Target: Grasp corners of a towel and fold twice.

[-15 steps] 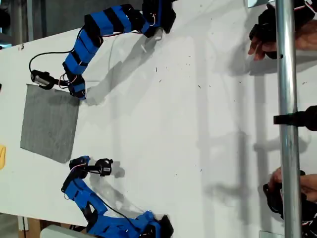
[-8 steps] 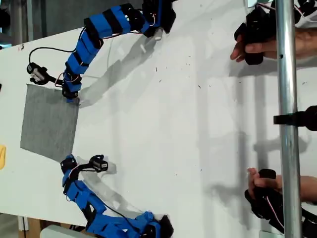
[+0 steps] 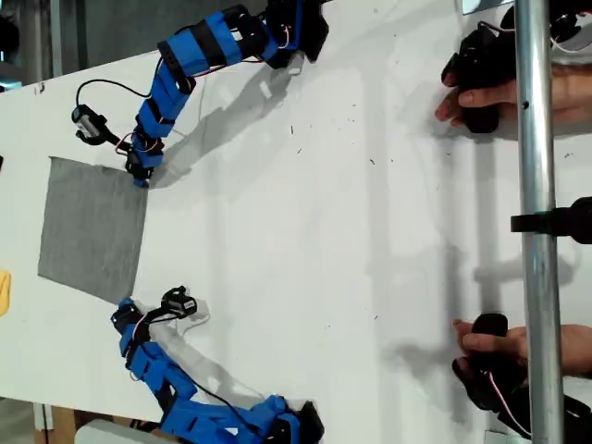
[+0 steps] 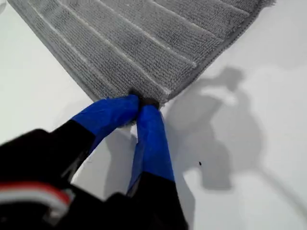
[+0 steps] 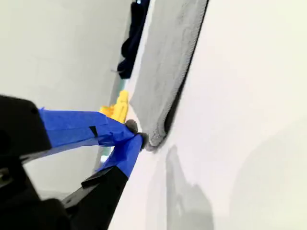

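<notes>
The towel (image 3: 92, 227) lies flat on the table (image 3: 370, 231) at the exterior view's left. My first gripper (image 4: 139, 103) meets one corner, my second gripper (image 5: 136, 136) another (which arm is which stays unclear). A person's hands (image 3: 486, 92) sit far right.

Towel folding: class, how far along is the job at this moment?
Done: only the approach; the towel lies flat, unfolded. In hand: my first end effector is pinched shut on one corner; my second end effector is closed at the neighbouring corner, grip unclear. Left: lifting and both folds.
</notes>
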Available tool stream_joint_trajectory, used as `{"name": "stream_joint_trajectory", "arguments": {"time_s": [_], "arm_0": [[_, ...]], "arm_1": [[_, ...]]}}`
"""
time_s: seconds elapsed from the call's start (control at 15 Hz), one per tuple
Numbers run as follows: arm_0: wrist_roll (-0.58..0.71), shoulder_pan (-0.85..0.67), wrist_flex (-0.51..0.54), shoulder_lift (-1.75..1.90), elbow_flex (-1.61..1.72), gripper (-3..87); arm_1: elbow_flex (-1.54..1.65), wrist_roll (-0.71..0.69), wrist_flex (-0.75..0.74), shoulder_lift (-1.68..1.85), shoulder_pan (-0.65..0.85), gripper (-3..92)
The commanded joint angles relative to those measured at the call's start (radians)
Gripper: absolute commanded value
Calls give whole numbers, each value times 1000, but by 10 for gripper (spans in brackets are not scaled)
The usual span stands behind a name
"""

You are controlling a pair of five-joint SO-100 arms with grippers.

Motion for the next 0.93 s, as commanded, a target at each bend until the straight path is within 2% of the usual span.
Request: {"name": "stream_joint_trajectory", "arguments": {"time_s": [0.0,0.27,0.87], "arm_0": [[-5,2,40,43,-66,-25],[-25,12,143,69,-66,-25],[58,107,299,192,-35,-25]], "arm_1": [[-63,17,25,37,-14,-3],[-32,11,189,107,-43,-3],[143,-81,640,341,-167,-3]]}}
